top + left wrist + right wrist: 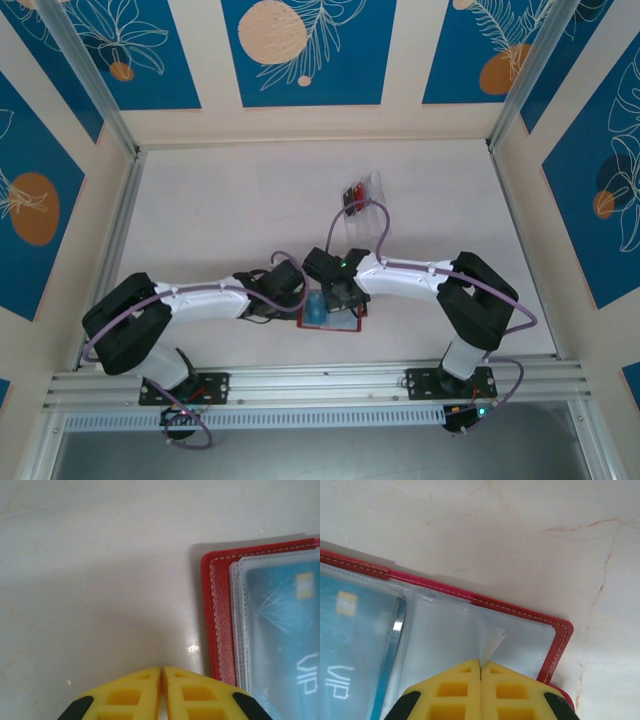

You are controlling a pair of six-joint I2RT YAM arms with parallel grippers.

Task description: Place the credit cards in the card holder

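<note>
Yellow jaws of my left gripper [161,671] are pressed together, empty, just left of the open card holder [220,625] on the desk [90,570]; a blue card [285,640] sits inside. On my right gripper [481,664] the jaws are closed at the lifted corner of a clear sleeve [489,641].

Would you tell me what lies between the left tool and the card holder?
Bare table lies between the left tool and the card holder, seen in the left wrist view.
</note>
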